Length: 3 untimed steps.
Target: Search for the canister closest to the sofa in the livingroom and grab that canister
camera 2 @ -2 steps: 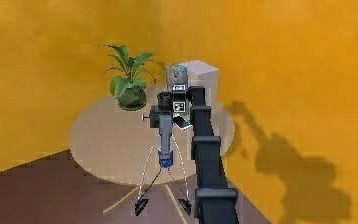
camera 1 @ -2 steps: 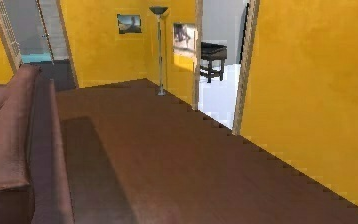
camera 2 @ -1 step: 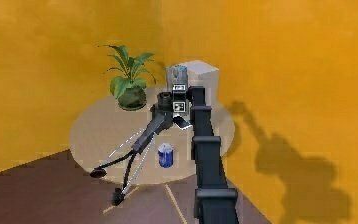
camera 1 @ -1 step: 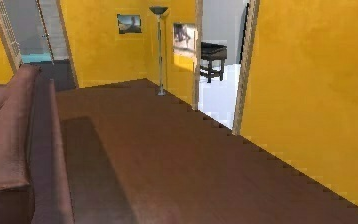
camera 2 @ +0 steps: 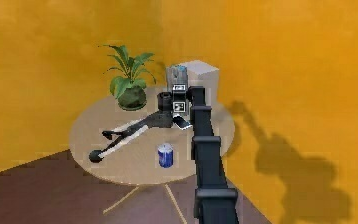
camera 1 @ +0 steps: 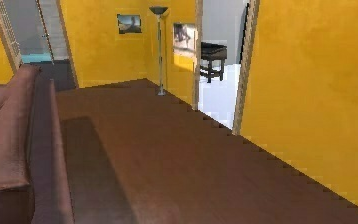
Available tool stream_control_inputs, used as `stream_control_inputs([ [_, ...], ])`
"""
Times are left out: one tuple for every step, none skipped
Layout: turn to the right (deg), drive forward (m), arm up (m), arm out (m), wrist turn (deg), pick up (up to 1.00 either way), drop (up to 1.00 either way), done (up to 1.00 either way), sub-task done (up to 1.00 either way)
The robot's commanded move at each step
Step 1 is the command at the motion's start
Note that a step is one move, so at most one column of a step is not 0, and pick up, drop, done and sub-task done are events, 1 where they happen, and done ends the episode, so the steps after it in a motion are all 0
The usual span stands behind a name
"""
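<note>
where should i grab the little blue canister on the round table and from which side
Likely its round side wall, about halfway up: the blue canister stands upright on the round table, clear of other things. Come from the arm side view's right, where the tabletop beside it is bare; my own gripper is up and left of it.

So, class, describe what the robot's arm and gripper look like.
The arm is a dark, square-sided bar with ridged segments. At its far end are two small white squares with black marks, and beside them the gripper, which has a dark body.
</note>
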Motion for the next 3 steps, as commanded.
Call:
stream_control_inputs([
  [0.0, 0.0, 0.0, 0.0, 45.0, 0.0, 0.0, 0.0, 0.0],
  [0.0, 0.0, 0.0, 0.0, 36.0, 0.0, 0.0, 0.0, 0.0],
  [0.0, 0.0, -0.3, 0.0, 0.0, 0.0, 0.0, 0.0, 0.0],
])
